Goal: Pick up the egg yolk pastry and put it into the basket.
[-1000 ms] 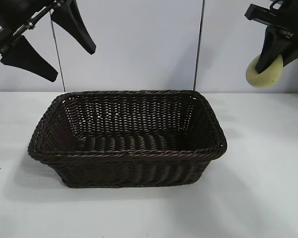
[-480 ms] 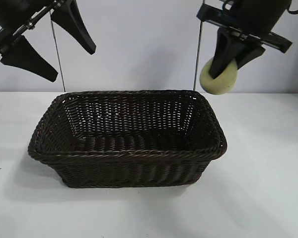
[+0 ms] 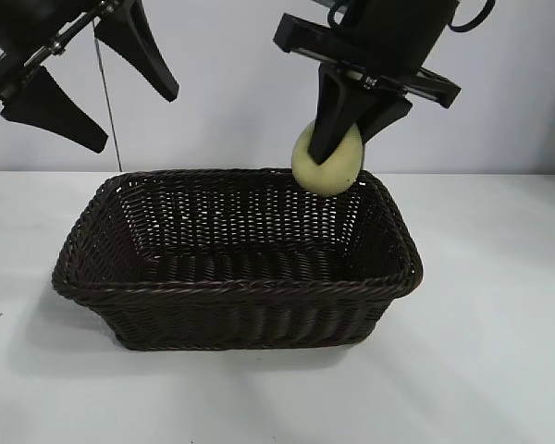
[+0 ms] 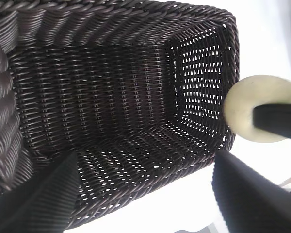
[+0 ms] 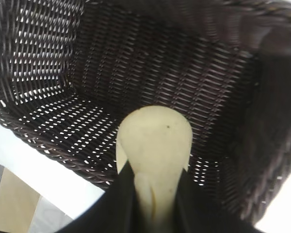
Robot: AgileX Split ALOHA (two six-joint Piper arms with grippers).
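pale yellow egg yolk pastry [image 3: 328, 165] is clamped in the right gripper [image 3: 338, 153], hanging above the basket [image 3: 236, 289]'s far right corner; floor lies below, leftward. left gripper [image 3: 92, 88] hangs agape, idle.

front camera level; both wrist cameras overlook basket [image 3: 236, 264].

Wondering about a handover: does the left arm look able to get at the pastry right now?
Probably not: the egg yolk pastry is clamped in the right gripper, over the basket. The open left gripper hangs apart.
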